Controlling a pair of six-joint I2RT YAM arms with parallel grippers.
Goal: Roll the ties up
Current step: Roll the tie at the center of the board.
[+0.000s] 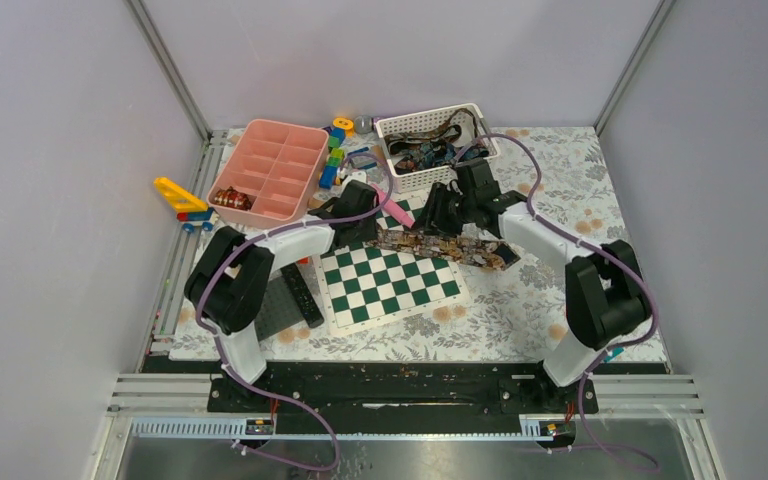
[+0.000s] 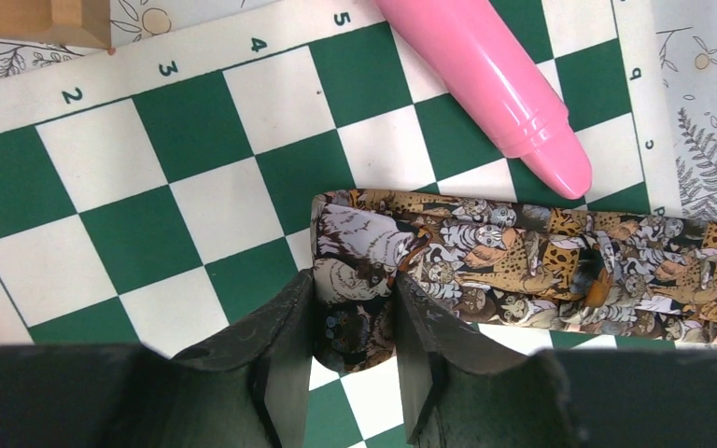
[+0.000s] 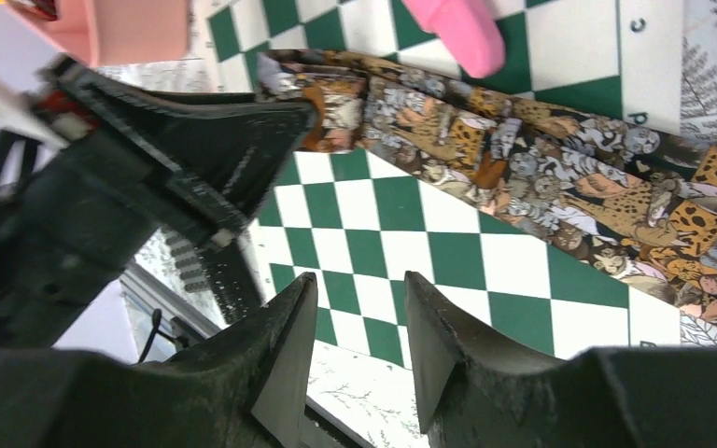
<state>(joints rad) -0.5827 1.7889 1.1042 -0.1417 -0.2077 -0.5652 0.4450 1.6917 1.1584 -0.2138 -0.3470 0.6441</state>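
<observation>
I see the left gripper (image 2: 355, 294) pinching the folded end of the animal-print tie (image 2: 541, 266). The tie lies flat along the chessboard's (image 2: 149, 215) far edge and runs off its right side. The right gripper (image 3: 359, 299) hangs over the chessboard, jaws spread (nothing between them). A pink marker (image 2: 495, 75) lies on the chessboard just beyond the tie.
</observation>
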